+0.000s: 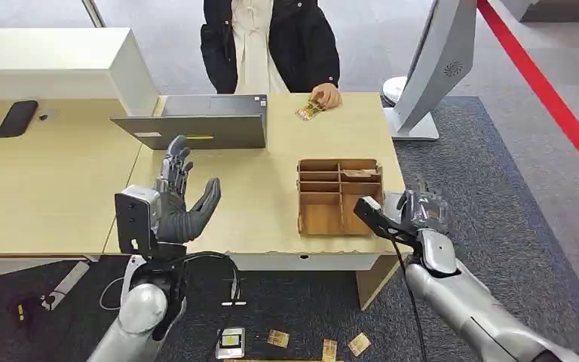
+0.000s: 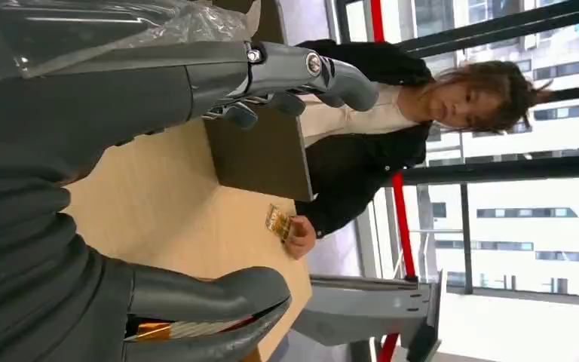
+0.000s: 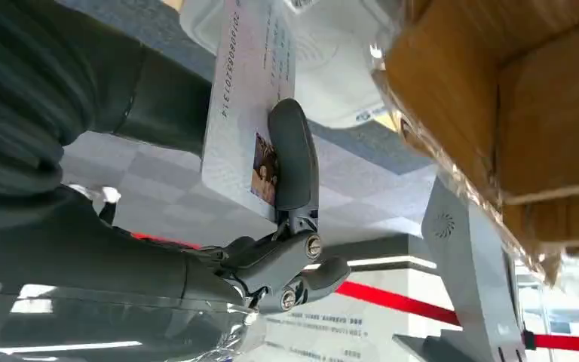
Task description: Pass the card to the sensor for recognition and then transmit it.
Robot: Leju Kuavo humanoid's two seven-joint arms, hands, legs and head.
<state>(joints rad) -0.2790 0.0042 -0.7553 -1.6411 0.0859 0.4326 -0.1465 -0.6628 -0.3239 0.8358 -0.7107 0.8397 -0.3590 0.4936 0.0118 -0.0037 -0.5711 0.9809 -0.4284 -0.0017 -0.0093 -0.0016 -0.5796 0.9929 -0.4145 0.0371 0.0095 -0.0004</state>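
Beside the wooden organizer (image 1: pixel 339 196) on the tabletop (image 1: pixel 256 188), my right hand (image 1: pixel 415 215) pinches the card (image 3: pixel 245 98); my left hand (image 1: pixel 177 204) hangs spread, holding nothing. Scanning at the sensor (image 1: pixel 433 68) and the handover remain, I judge.

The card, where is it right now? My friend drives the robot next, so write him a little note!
Right hand: pinches the card, beside the table's right end, near the wooden box.
Left hand: open, raised above the table, holding nothing.
A person across the table touches another card.
Done: card picked up.
Left: show it to the grey sensor stand, then hand it over.
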